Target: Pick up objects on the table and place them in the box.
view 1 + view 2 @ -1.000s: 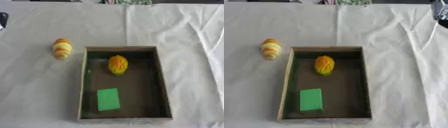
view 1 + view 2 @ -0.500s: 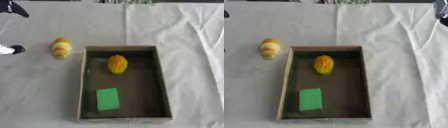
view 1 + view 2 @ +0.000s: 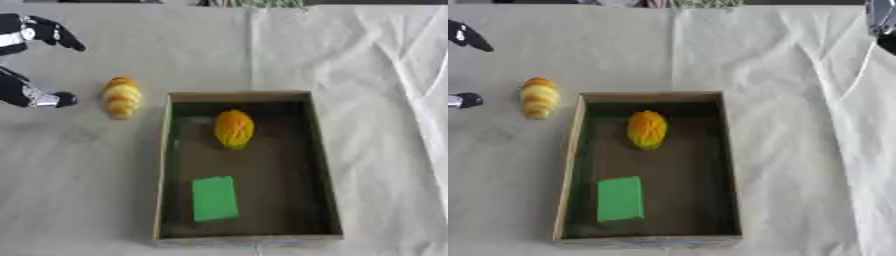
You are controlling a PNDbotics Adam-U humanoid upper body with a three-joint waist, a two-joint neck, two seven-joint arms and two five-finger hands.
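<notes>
A yellow and orange croissant-shaped object [image 3: 122, 97] lies on the white cloth, just left of the box. The brown box [image 3: 320, 150] holds an orange-yellow rounded object [image 3: 234, 129] near its far end and a flat green block [image 3: 214, 198] near its front. My left hand [image 3: 26, 35] comes in from the left edge, open, fingers spread, with one fingertip [image 3: 61, 99] a short way left of the croissant and not touching it. A part of my right hand [image 3: 881, 20] shows at the top right corner, far from everything.
White cloth [image 3: 367, 60] covers the table, with folds running down the right side. A green-patterned thing [image 3: 258, 3] sits at the far edge.
My left hand has come further into view from the left, toward the croissant-shaped object. The objects and the box have not moved.
</notes>
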